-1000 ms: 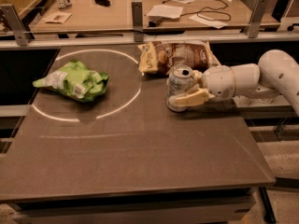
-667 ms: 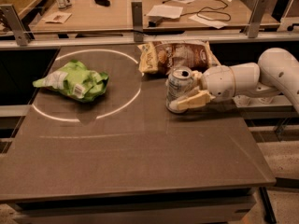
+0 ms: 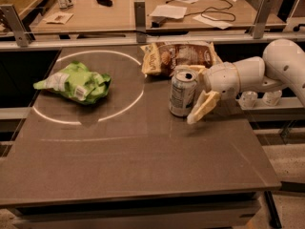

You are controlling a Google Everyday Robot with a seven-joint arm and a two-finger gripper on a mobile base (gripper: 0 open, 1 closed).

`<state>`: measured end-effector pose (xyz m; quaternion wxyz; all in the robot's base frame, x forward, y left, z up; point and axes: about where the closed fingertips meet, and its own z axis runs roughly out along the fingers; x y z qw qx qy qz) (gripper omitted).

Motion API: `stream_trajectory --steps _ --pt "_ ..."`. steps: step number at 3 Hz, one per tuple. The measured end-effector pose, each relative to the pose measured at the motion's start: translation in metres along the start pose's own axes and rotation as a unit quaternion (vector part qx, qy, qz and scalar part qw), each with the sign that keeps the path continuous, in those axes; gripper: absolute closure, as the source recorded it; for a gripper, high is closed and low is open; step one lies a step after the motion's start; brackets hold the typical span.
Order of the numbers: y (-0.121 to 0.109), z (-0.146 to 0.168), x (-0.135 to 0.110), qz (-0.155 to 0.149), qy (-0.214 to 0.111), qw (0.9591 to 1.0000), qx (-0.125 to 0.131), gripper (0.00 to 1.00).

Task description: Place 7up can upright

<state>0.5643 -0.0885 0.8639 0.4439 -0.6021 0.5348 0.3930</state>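
Note:
The 7up can (image 3: 182, 93), silver and pale green with an open silver top, stands upright on the dark table (image 3: 143, 156), right of the middle. My gripper (image 3: 194, 95) reaches in from the right on a white arm (image 3: 248, 75). It is open, with the jaws straddling the can. The near cream finger (image 3: 204, 106) slants down just right of the can, its tip by the can's base with a small gap. The far finger sits behind the can's top and is mostly hidden.
A brown and yellow chip bag (image 3: 178, 56) lies just behind the can. A bright green snack bag (image 3: 74, 83) lies at the left inside a white circle marked on the table. A metal rail (image 3: 143, 32) runs along the back edge, with a desk beyond it.
The near finger has swung outward and to the right, away from the can's side. The can stays upright in the same spot.

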Motion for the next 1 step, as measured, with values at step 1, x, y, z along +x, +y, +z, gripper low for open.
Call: stream_trajectory --steps 1 --pt "-0.0056 -0.011 -0.0042 -0.007 0.015 0.9999 0.001 0.0"
